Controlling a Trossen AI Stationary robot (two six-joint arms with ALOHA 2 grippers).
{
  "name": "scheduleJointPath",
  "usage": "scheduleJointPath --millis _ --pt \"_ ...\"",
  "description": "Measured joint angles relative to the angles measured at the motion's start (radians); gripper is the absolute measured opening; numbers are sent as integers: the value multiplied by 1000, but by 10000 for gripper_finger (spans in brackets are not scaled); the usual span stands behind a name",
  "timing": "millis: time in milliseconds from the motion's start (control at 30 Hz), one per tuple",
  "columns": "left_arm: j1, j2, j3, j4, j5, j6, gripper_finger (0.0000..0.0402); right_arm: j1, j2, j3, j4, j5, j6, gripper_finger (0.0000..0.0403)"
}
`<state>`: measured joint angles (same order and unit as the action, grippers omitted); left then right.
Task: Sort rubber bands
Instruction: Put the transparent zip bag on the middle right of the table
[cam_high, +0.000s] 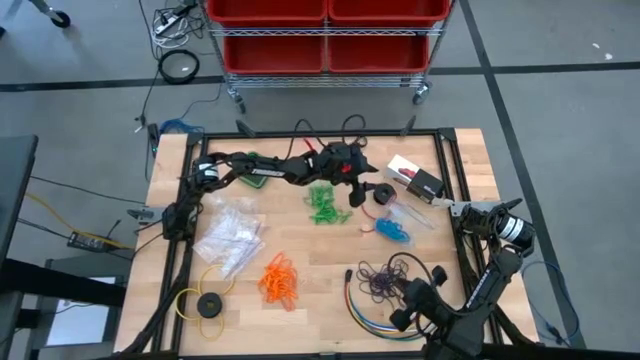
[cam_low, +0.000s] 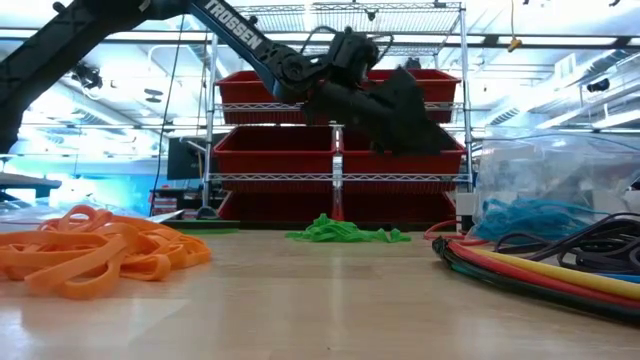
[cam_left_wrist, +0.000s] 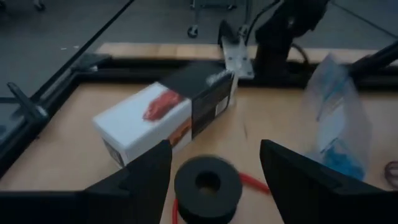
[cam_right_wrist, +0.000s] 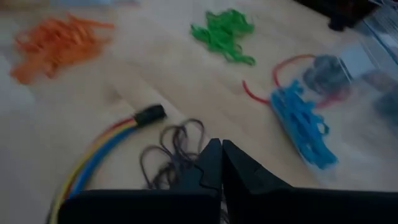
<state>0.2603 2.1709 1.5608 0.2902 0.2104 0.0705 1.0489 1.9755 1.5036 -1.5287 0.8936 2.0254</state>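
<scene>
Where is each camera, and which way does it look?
High: above, looking down on the table and both arms.
Low: at tabletop height, looking across at red bins; left arm overhead.
Left wrist: looks past open left gripper at a black disc and box.
Right wrist: looks past shut right gripper.
Right wrist and high share the green bands.

We see rubber bands in four single-colour bunches on the pale wooden desk (cam_high: 320, 300): orange (cam_high: 279, 280), green (cam_high: 322, 204), blue (cam_high: 393, 231) and dark purple (cam_high: 385, 276). Beside the purple ones curve cables (cam_high: 365, 310) of yellow, red and blue. The box (cam_left_wrist: 168, 112) is white and black with a red mark, the shelf bins (cam_high: 325, 30) are red, and both claws, left (cam_left_wrist: 214, 171) and right (cam_right_wrist: 221, 168), are black.
</scene>
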Motion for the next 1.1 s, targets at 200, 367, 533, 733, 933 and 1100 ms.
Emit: scheduleJointPath --millis 200,367,533,733,933,1100 --pt "34 -101 0 2 150 -42 253 -4 0 0 6 185 33 0" --pt "64 -230 1 -34 371 -129 253 -41 0 -1 -18 241 25 0" --pt "72 -367 3 -185 600 -123 253 -121 0 -39 -43 168 1 0" --pt "35 -544 -10 -536 603 90 243 -253 0 -143 -41 -10 -49 0" --pt "-24 -665 -10 -833 463 265 224 -403 -4 -282 -42 -212 -113 0" --pt "-71 -704 -10 -999 417 316 218 -488 -5 -317 -41 -234 -193 0"
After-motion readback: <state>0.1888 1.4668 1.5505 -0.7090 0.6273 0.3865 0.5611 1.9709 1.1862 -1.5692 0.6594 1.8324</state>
